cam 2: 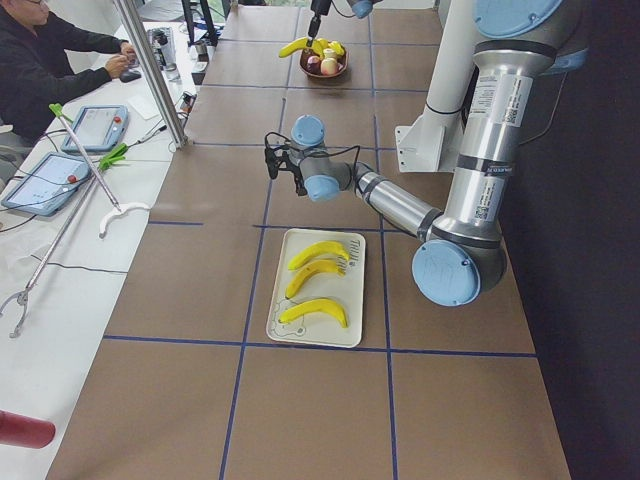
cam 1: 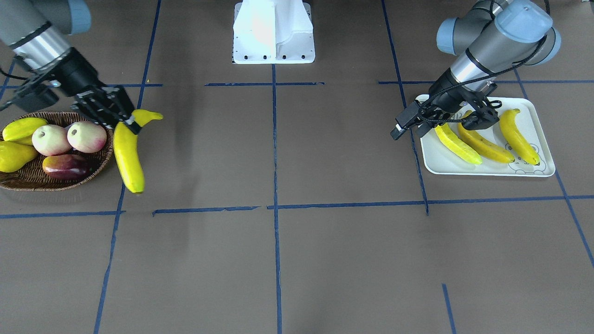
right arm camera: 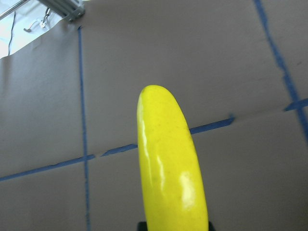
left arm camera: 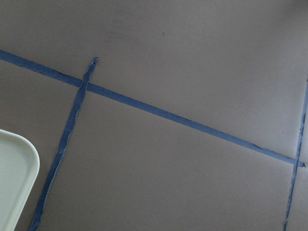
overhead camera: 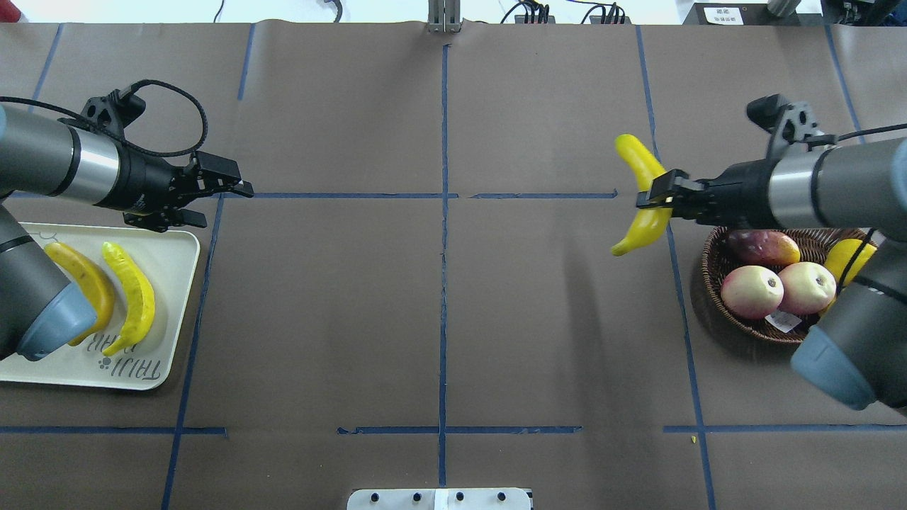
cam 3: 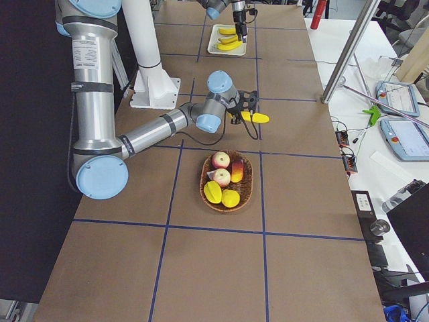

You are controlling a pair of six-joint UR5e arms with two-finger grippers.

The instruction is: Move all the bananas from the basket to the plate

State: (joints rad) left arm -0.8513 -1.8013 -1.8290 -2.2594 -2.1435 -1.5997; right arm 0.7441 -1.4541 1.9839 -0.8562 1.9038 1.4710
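My right gripper (cam 1: 126,121) (overhead camera: 657,195) is shut on a long yellow banana (cam 1: 128,160) (overhead camera: 646,225) (right arm camera: 171,163). It holds the banana above the table just beside the wicker basket (cam 1: 106,160) (overhead camera: 708,283), on the side toward the table's middle. Three bananas (cam 1: 457,144) (cam 1: 482,144) (cam 1: 517,137) lie side by side on the white plate (cam 1: 544,139) (overhead camera: 177,283). The overhead view shows two of them (overhead camera: 134,297) (overhead camera: 88,283); the arm hides the third. My left gripper (cam 1: 480,121) (overhead camera: 221,204) is open and empty, raised over the plate's far edge.
The basket holds two pink-white round fruits (cam 1: 51,139) (cam 1: 87,136), a red-yellow oval fruit (cam 1: 67,167) and yellow fruits (cam 1: 23,128). The white robot base (cam 1: 274,32) stands at mid table. An operator (cam 2: 50,60) sits at a side bench.
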